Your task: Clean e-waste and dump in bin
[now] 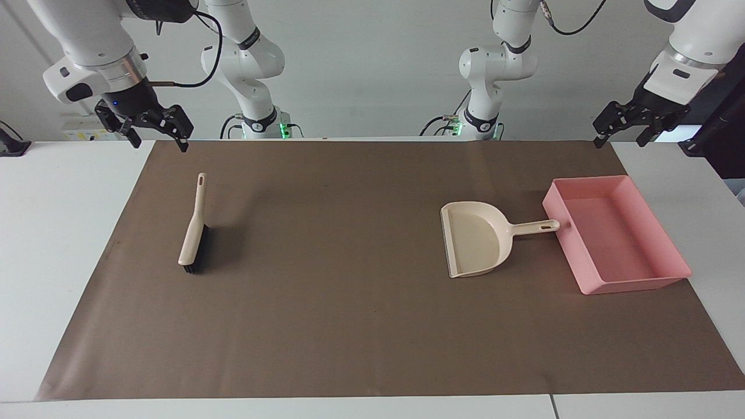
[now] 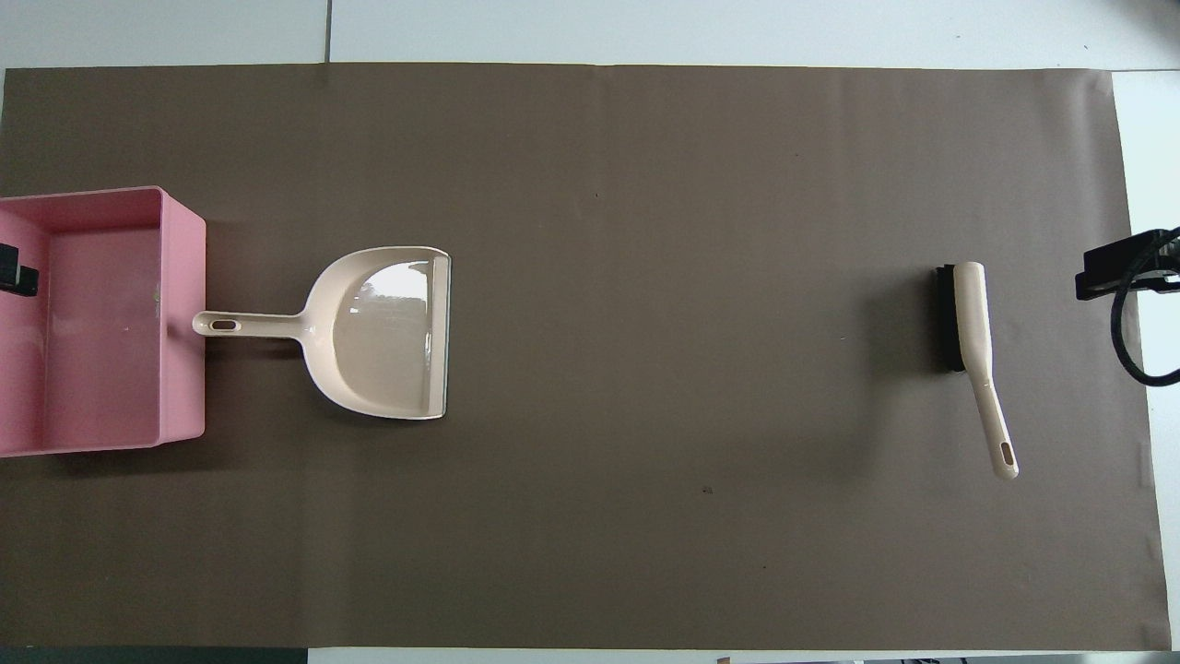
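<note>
Brown paper covers the table, where the bin (image 1: pixel 617 233) lies below the empty, open left gripper (image 1: pixel 625 124), while the open right gripper (image 1: pixel 152 129) hangs near the brush (image 1: pixel 194 233); no e-waste shows.

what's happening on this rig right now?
Nothing is being handled. The right gripper and the left gripper both hang open in the air at their own ends of the table. The brush lies flat on the brown mat, and the dustpan sits with its handle tip against the pink bin. No e-waste shows anywhere.
</note>
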`<control>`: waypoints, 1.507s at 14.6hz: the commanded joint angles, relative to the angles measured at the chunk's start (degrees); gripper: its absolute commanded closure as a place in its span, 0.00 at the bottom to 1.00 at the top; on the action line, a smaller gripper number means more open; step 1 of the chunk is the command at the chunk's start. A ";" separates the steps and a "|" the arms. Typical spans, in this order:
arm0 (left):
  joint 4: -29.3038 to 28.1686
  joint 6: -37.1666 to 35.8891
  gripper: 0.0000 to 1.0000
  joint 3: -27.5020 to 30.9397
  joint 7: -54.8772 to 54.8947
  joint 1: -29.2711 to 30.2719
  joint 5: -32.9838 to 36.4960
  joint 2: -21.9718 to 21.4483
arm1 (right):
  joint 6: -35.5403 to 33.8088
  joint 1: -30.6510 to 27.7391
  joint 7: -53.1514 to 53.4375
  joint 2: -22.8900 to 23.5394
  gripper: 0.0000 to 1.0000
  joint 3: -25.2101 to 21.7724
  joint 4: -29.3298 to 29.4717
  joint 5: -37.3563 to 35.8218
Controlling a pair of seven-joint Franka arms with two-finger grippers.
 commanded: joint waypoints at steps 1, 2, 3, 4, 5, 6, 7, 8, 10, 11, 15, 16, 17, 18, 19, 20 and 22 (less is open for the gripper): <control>-0.68 0.46 0.02 -2.11 -1.84 0.76 -0.67 -0.63 | 0.10 0.02 -0.24 -0.79 0.00 0.07 -0.80 0.82; -1.29 0.10 0.02 -2.20 -1.84 0.94 -0.67 -0.98 | 0.10 0.02 -0.24 -0.79 0.00 0.07 -0.80 0.82; -2.43 0.01 0.02 -2.29 -1.75 0.94 -0.75 -1.42 | 0.10 0.02 -0.24 -0.79 0.00 0.07 -0.80 0.82; -2.97 0.01 0.02 -2.21 -1.84 0.94 -0.84 -1.86 | 0.10 0.02 -0.24 -0.79 0.00 0.07 -0.80 0.82; -3.32 0.01 0.02 -2.21 -1.84 0.94 -0.84 -2.04 | 0.19 0.02 -0.24 -0.79 0.00 0.07 -0.80 0.82; -3.84 0.10 0.02 -1.86 -1.93 0.85 -1.10 -2.30 | 0.10 0.02 -0.32 -0.88 0.00 0.07 -0.80 0.82; -3.94 0.10 0.02 -1.68 -1.84 0.85 -1.54 -2.39 | 0.10 0.02 -0.24 -0.79 0.00 0.07 -0.80 0.82; -4.02 0.10 0.02 -1.59 -1.84 0.85 -1.63 -2.39 | 0.19 0.02 -0.24 -0.79 0.00 0.07 -0.88 0.82; -4.11 0.28 0.02 -1.59 -1.84 0.85 -2.16 -2.48 | 0.19 0.02 -0.24 -0.88 0.00 0.07 -0.88 0.82; -4.64 0.45 0.02 -1.50 -1.75 0.85 -3.03 -2.83 | 0.19 0.02 -0.24 -0.79 0.00 0.07 -0.88 0.82; -4.90 0.28 0.02 -1.50 -1.40 0.85 -2.95 -3.01 | 0.27 0.02 -0.24 -0.88 0.00 0.07 -0.88 0.82; -4.90 0.10 0.02 -1.50 -1.40 0.85 -2.86 -3.01 | 0.27 0.02 -0.24 -0.88 0.00 0.07 -0.88 0.82; -4.90 0.10 0.02 -1.41 -1.31 0.85 -2.78 -3.01 | 0.27 0.02 -0.24 -0.88 0.00 0.07 -0.88 0.82; -5.08 0.19 0.02 -1.41 -1.31 0.94 -2.78 -3.01 | 0.27 0.02 -0.24 -0.88 0.00 0.07 -0.88 0.82; -5.08 0.19 0.02 -1.41 -1.40 0.85 -2.69 -3.01 | 0.27 0.02 -0.24 -0.88 0.00 0.07 -0.88 0.82; -5.17 0.10 0.02 -1.41 -1.31 0.85 -2.60 -3.09 | 0.27 0.02 -0.24 -0.88 0.00 0.07 -0.88 0.82; -5.52 0.36 0.02 -1.41 -1.31 0.94 -2.51 -3.10 | 0.27 0.02 -0.24 -0.88 0.00 0.07 -0.88 0.82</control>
